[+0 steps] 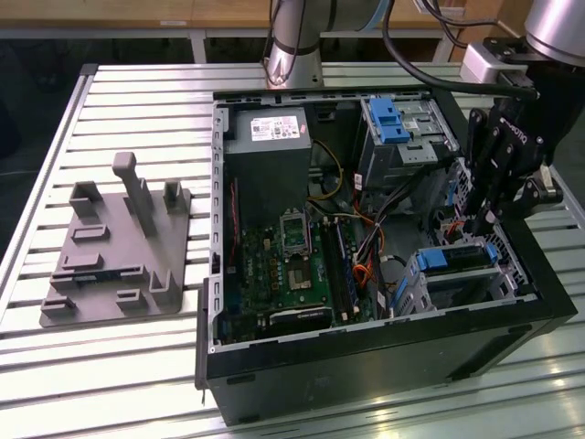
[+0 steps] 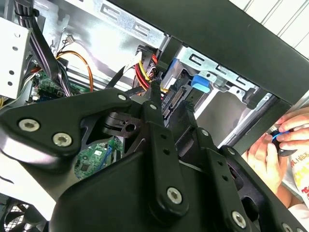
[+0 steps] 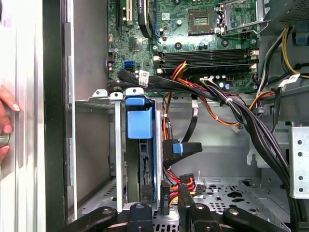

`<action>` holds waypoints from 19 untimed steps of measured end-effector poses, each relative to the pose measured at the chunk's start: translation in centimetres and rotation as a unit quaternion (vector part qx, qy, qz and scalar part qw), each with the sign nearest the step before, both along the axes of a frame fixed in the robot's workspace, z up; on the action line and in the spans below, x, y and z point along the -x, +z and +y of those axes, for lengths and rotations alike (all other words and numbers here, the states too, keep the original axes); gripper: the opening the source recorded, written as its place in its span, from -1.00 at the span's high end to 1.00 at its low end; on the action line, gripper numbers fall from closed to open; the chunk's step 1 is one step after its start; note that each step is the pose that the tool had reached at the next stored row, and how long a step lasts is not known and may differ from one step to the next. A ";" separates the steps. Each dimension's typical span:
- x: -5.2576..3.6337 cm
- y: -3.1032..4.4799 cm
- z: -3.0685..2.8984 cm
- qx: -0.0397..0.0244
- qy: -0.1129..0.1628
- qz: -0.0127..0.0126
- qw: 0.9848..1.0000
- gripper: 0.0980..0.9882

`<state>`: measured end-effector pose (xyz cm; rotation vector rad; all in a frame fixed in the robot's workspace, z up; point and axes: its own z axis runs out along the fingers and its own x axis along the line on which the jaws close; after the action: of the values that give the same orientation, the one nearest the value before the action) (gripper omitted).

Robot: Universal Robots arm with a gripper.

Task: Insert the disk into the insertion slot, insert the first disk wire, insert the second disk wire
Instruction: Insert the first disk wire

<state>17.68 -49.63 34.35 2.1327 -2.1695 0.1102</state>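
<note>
**Disk seated in its cage, gripper low beside it**

Exterior view: the open computer case lies on the slatted table. The arm reaches down into the case at the exterior view's right. The gripper hangs just above the insertion slot, the low grey cage in the case's near corner on that side. The disk sits inside that cage, its blue carrier showing on top. A grey fixture rests on the table off the case's opposite side, well apart from it.

Second wrist view: the gripper is close over a knot of red, yellow and black wires, near the blue carrier. A person's hand rests outside the case's black rim.

First wrist view: the disk stands edge-on within the insertion slot, its blue handle at the cage mouth. The gripper is at the disk's far end from that handle, with a black plug right at its tip and the wires just beside it. I cannot tell whether the jaws are released or clenched on the plug. The hand lies beyond the case wall.
</note>
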 end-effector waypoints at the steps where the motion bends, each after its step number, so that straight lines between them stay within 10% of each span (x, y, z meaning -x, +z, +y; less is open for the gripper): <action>1: 0.00 -0.02 0.00 0.000 0.000 0.000 1.000 0.44; 6: -0.02 -0.14 -0.03 -0.002 0.000 0.000 1.000 0.77; 19: -0.11 -0.40 -0.13 -0.005 0.000 0.000 1.000 0.85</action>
<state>17.79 -49.76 33.96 2.1384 -2.1751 0.0987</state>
